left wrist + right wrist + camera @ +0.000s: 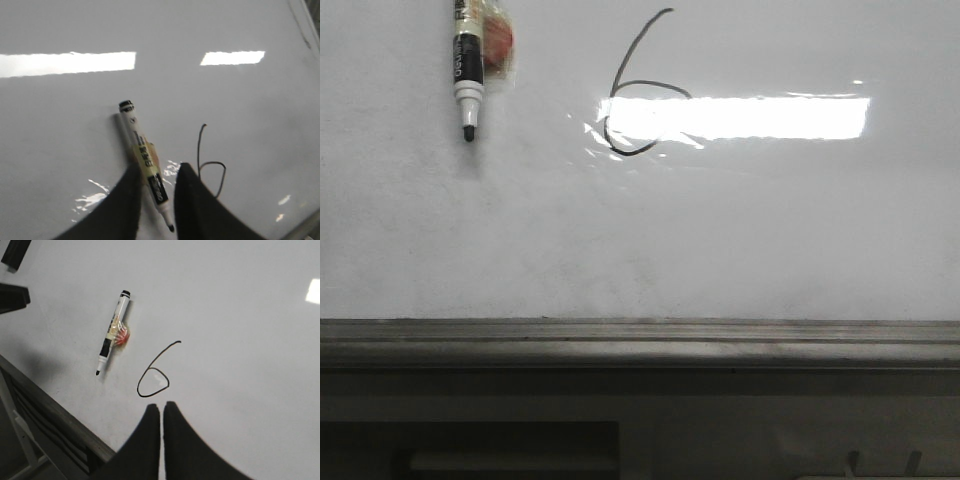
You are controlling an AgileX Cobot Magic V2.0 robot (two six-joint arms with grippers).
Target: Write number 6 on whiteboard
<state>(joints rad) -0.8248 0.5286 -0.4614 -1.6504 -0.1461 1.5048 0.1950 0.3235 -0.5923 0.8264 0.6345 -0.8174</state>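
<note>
Whiteboard (740, 240) lies flat, its grey rail (640, 340) along the near edge. Beyond that, toward the far edge, the number 6 (638, 95) is drawn, with a black-tipped marker (466, 70) lying uncapped toward the far-left corner. The left gripper (156, 200) hovers open, empty, to the left of the marker; the right gripper (161, 435) is closed, holding nothing.

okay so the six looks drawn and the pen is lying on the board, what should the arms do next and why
Probably just lift the left gripper straight up and away. The number 6 looks complete on the whiteboard, loop closed, and the marker lies uncapped beside it, held by neither arm. The left fingers are apart, clear of the marker; the right gripper is shut and empty, so no stroke seems left.
</note>
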